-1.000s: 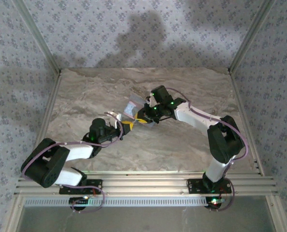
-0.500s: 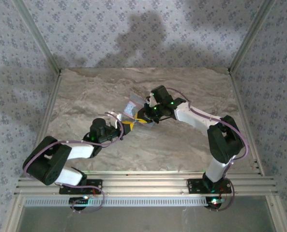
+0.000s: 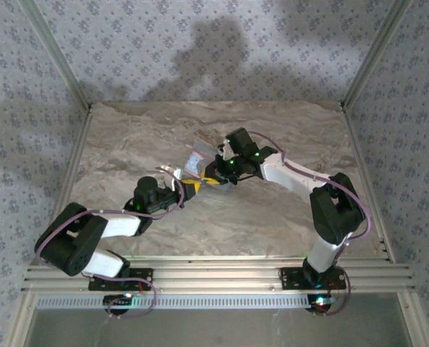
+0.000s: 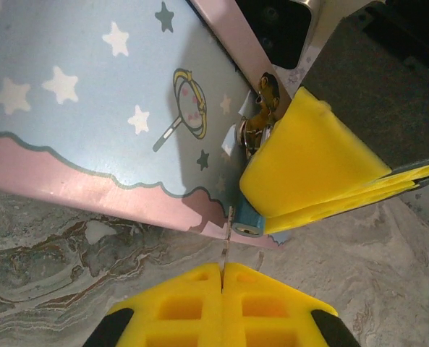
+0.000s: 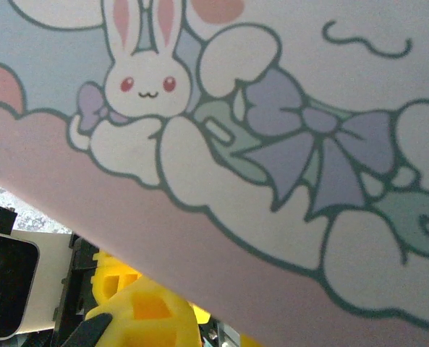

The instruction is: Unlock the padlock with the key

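Left gripper (image 4: 222,280) pinches the key (image 4: 224,249) just beside the padlock (image 4: 252,223), clamped in right gripper (image 4: 286,189).

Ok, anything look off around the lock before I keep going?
Nothing spilled or damaged. One oddity: the key in the left pincer looks to run just beside the padlock, along the tin edge, not into the keyhole. The right pincer is clamped on the padlock.
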Robot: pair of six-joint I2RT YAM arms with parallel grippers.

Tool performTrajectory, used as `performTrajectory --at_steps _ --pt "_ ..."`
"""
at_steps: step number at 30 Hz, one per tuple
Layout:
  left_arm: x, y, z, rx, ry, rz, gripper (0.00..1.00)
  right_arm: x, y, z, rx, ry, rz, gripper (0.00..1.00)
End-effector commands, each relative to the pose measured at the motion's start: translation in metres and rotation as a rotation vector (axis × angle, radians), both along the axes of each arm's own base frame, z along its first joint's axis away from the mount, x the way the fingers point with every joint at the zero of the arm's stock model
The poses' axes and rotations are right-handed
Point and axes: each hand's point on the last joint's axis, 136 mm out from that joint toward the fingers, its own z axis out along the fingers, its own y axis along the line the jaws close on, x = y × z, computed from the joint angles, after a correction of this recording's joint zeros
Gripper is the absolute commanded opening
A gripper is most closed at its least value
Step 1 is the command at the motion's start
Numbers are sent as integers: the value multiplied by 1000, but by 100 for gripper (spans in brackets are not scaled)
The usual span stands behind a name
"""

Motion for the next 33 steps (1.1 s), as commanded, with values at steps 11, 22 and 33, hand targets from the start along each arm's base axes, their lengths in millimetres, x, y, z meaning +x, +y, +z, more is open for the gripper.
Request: performTrajectory --at_steps 11,22,33 --pt "-9 -2 7 -38 -25 -40 0 4 1 18 65 -21 1 0" --pt "-12 2 13 -39 -42 -31 0 6 2 20 84 -13 -13 0" --pt "-3 0 11 -22 -38 -14 0 6 4 19 86 -13 -15 0"
